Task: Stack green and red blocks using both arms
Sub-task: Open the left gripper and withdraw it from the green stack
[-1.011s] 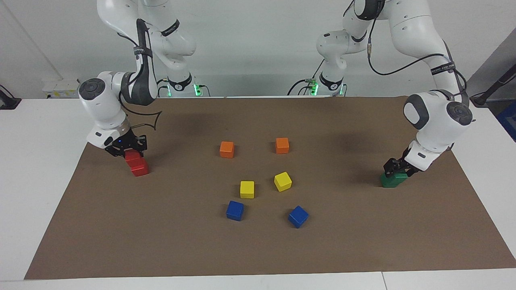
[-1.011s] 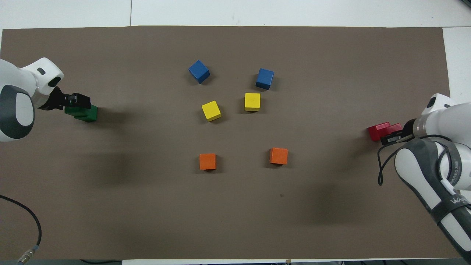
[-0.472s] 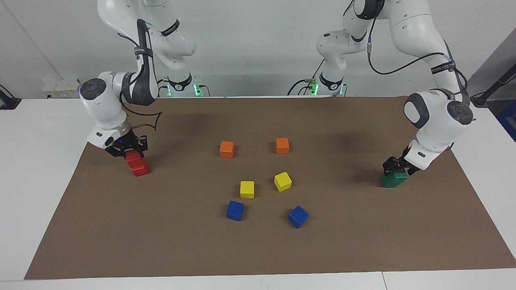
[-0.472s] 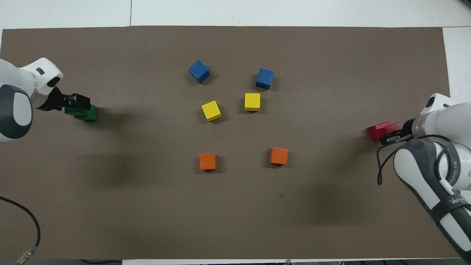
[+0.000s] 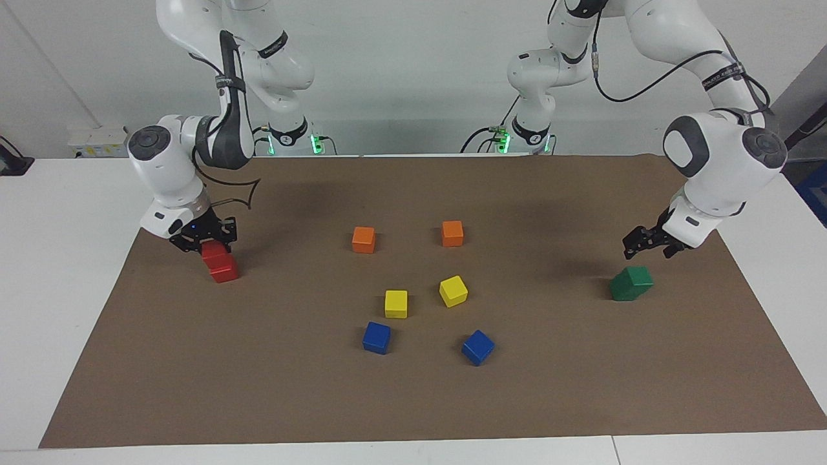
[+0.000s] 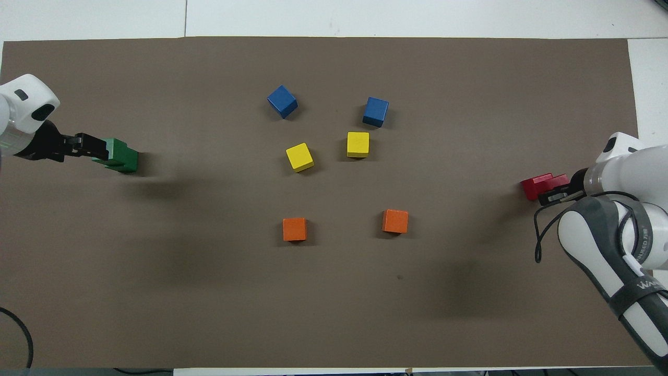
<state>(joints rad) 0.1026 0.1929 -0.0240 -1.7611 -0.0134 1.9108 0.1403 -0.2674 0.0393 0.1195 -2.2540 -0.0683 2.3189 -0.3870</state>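
Two glossy white jointed arms, dark grey caps on the joints, black cables looping alongside, small black hands, green lights glowing at both bases.

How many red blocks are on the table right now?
2, stacked at the right arm's end of the mat: the lower red block on the mat, the upper red block on it, gripped by the right hand.

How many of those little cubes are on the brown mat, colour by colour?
Red cubes: 2
Green cubes: 2
Orange cubes: 2
Yellow cubes: 2
Blue cubes: 2
Total: 10
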